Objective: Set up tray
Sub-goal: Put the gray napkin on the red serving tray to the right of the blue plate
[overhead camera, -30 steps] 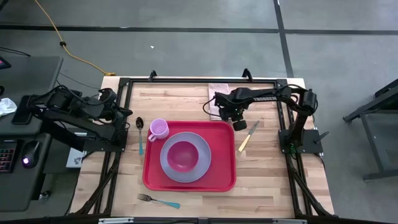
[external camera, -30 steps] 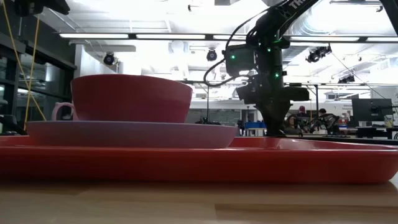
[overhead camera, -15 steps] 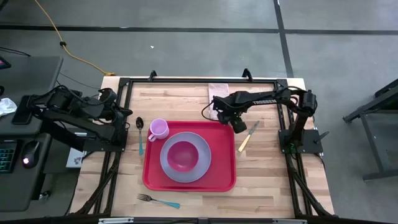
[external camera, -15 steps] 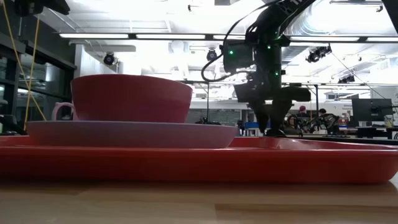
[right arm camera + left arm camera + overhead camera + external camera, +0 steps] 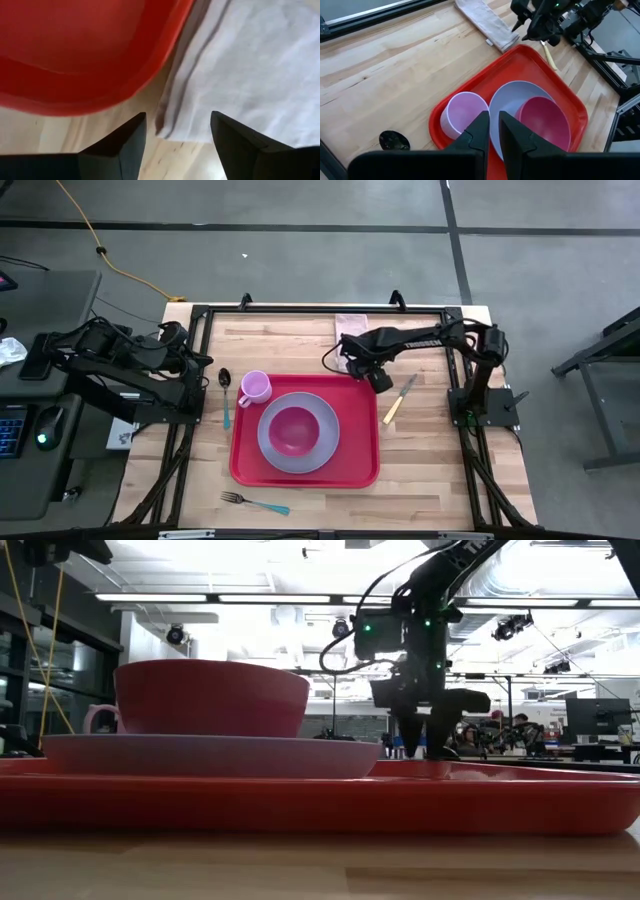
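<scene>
Tray (image 5: pixel 355 465): red, centre of the high view, carrying lavender plate (image 5: pixel 322 448), pink bowl (image 5: pixel 292 429) and cup (image 5: pixel 254 387).
Right gripper (image 5: pixel 358 367): fingers spread wide, empty, low at the tray's upper-right corner, over the edge of the white napkin (image 5: pixel 350 326).
Left gripper (image 5: pixel 491 131): nearly closed, holding nothing, parked at frame left.
Step in hand, by judgement: fetching the napkin.
Next move calls for: descending and pinching the cloth's edge.
Still off the tray: knife (image 5: pixel 399 399), spoon (image 5: pixel 225 393), fork (image 5: pixel 252 502).

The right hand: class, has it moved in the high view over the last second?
Yes. The right hand has shifted left along the tray's far edge, away from the knife, toward the folded cloth.
</scene>
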